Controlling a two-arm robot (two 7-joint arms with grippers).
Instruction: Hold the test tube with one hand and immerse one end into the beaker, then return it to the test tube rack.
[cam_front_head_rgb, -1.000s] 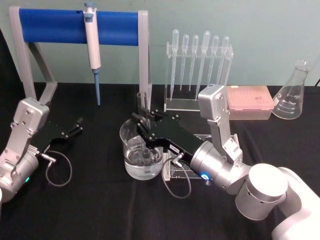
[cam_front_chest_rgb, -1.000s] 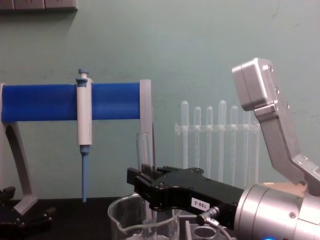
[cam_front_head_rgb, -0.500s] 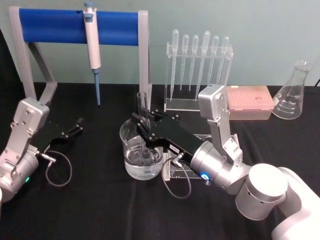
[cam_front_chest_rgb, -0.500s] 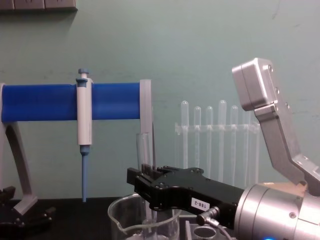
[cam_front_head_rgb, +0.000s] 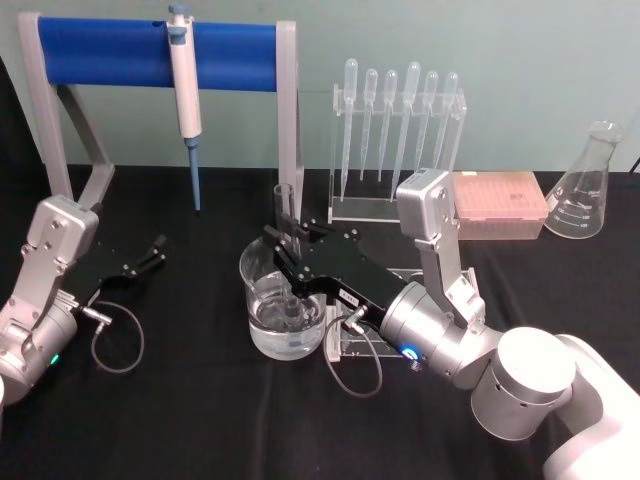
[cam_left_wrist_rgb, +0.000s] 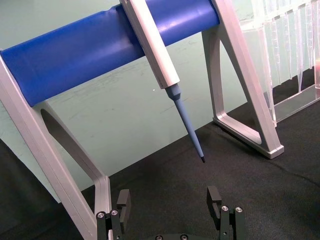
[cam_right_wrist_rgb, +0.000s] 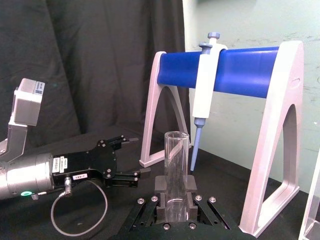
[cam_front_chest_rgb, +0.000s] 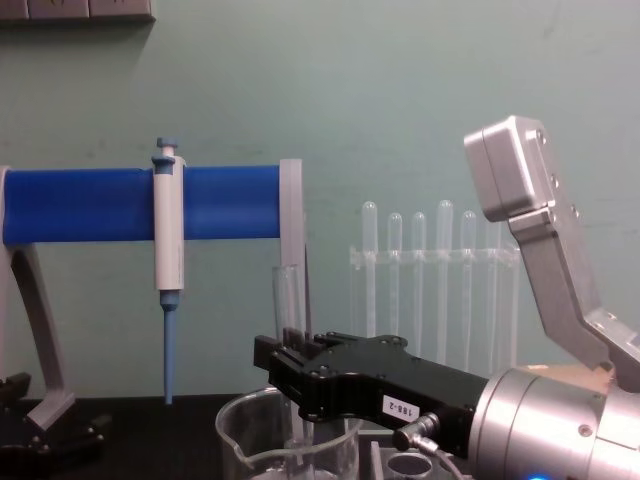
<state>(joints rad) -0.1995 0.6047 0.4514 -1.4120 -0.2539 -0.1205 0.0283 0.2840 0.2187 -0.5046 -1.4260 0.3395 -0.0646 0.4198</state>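
Here we see the right hand (cam_front_head_rgb: 285, 255) reaching in from the right above the beaker (cam_front_head_rgb: 262, 338), which stands near the middle of the black desk (cam_front_head_rgb: 180, 420); its fingers (cam_right_wrist_rgb: 161, 199) are closed on the test tube (cam_front_head_rgb: 284, 203) and clamp it a little above mid-height; the tube stands upright, its open rim well above the hand; in the head view its rounded lower end shows inside the beaker, down in the clear liquid that fills the beaker's lower part; from the chest view we find the same hand (cam_front_chest_rgb: 290, 352) at the beaker's rim (cam_front_chest_rgb: 240, 440), with the tube (cam_front_chest_rgb: 289, 295) rising straight above it; the right wrist view shows the tube (cam_right_wrist_rgb: 176, 170) held between the black finger pads; the left hand (cam_front_head_rgb: 152, 252) rests low over the desk on the left, well apart from the beaker, and its fingers (cam_left_wrist_rgb: 215, 197) are spread apart with nothing between them; behind it a blue-barred stand (cam_front_head_rgb: 120, 50) carries a white-and-blue micropipette (cam_front_head_rgb: 184, 80); farther right we see a clear rack of thin pipettes (cam_front_head_rgb: 400, 110), a pink tip box (cam_front_head_rgb: 498, 200) and a conical flask (cam_front_head_rgb: 585, 185) at the back of the desk.
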